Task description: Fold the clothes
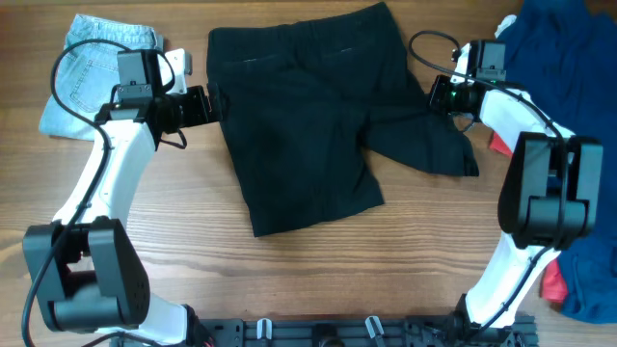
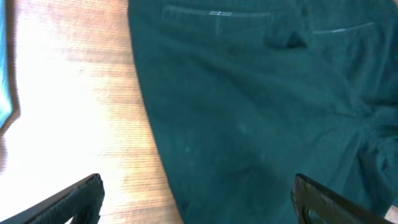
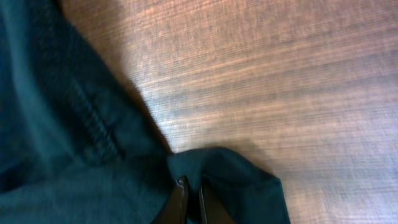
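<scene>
The left gripper (image 2: pixel 199 208) stands wide open over the left edge of the plain black cloth shorts (image 1: pixel 299 125) and holds nothing. The right gripper (image 3: pixel 190 200) is almost fully closed, pinching a fold at the outer edge of the leg on the right side. The shorts lie in the middle of the brown wooden table (image 1: pixel 405 260). Their waistband is toward the far edge and their long axis runs from far to near. One leg points at the robot, and the other bends off to the right.

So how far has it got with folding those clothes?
Early on. The light-blue denim shorts already look folded at the far left. In hand: the black shorts, mostly spread flat, right gripper pinching a bunched leg, left gripper open at their edge. Left: folding them, then the blue pile.
</scene>
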